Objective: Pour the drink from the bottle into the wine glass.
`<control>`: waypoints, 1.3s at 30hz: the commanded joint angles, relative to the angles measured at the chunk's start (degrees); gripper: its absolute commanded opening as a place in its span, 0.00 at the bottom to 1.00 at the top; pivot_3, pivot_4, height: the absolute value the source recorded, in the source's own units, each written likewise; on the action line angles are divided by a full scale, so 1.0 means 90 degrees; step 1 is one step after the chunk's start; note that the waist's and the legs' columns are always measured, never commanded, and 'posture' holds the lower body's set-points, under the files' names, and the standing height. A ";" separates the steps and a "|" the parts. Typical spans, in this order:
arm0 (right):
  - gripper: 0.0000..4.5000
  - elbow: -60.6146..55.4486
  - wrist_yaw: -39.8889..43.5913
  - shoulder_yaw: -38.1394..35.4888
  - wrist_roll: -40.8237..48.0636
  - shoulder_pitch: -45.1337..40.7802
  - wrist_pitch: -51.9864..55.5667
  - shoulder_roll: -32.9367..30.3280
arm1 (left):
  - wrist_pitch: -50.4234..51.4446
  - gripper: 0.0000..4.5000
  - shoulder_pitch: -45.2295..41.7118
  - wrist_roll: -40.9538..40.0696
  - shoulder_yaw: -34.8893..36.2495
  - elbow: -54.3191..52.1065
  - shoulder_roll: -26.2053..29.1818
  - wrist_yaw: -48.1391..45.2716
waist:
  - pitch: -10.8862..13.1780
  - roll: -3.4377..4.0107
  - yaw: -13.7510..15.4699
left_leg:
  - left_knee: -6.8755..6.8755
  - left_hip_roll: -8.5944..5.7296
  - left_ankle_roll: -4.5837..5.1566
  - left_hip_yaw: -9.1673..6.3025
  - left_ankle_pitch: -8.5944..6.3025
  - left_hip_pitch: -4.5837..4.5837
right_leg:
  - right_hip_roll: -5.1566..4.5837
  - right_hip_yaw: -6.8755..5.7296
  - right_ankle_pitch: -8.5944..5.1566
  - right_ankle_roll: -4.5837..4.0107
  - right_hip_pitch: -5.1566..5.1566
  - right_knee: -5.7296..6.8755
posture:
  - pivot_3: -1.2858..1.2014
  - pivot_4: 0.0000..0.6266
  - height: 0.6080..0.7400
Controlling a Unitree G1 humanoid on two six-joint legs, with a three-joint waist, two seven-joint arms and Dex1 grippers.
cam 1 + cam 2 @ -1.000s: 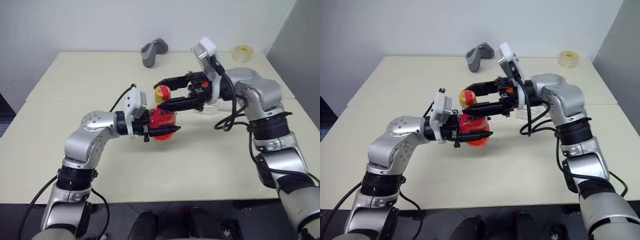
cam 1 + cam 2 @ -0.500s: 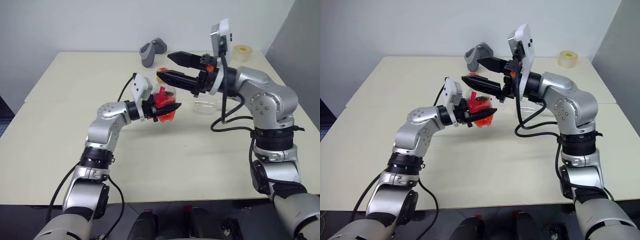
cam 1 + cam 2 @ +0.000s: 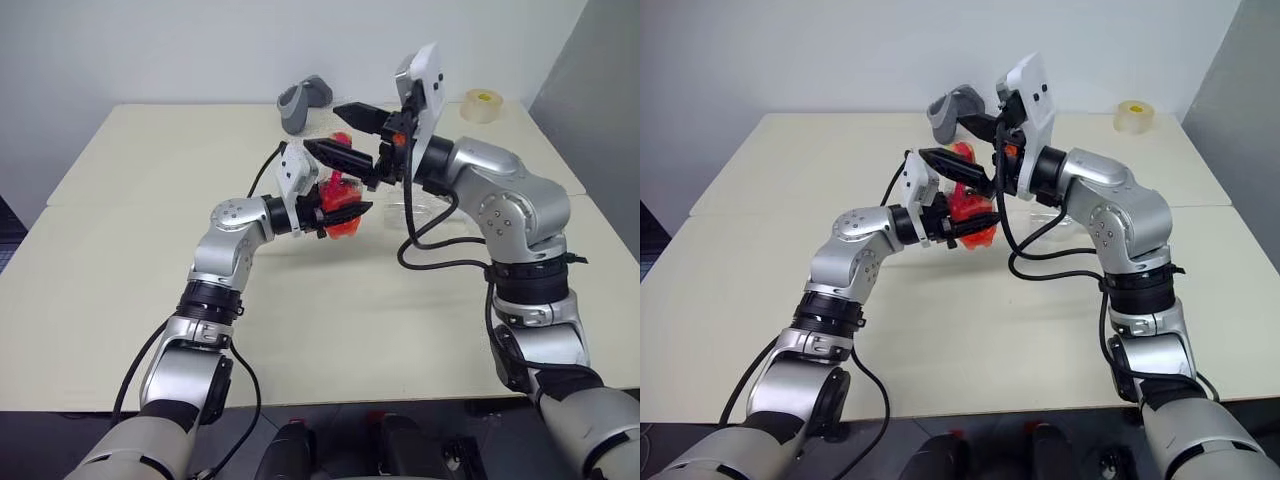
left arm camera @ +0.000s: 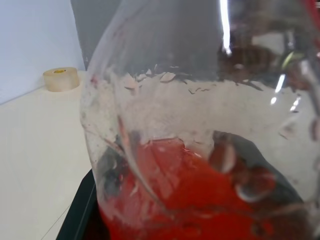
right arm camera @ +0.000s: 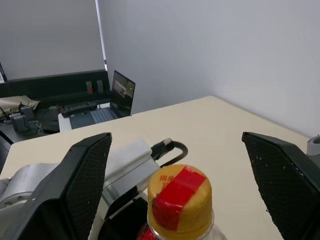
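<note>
The left gripper (image 3: 345, 210) is pinched on the bottle (image 3: 338, 198) and holds it upright above the table (image 3: 150, 190), nearer the far edge than the near one. The drink (image 4: 200, 200) — bright red-orange — fills the bottle's lower part. Just above the bottle, the right gripper (image 3: 345, 135) has its fingers (image 5: 85, 175) spread wide, one on either side of the yellow cap (image 5: 179, 200) with its strip of red tape, not touching it. The wine glass (image 3: 425, 205) stands on the table just right of the bottle, behind the right arm. A grey object (image 3: 303, 103) and a roll of tape (image 3: 482, 104) sit beyond the bottle, near the far edge.
</note>
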 commanded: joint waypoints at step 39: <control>0.57 0.1800 0.3910 0.0946 0.0005 -0.0810 -0.1563 0.0246 | 0.1931 0.49 0.2239 -0.1457 0.0064 -0.4924 0.1038 0.0178 | 0.0004 0.0006 -0.0009 | -0.0002 0.0002 0.0001 -0.0015 -0.0001 0.0013 | 0.0002 -0.0009 0.0001 -0.0001 0.0015 -0.0007 | 0.52 0.24 1.00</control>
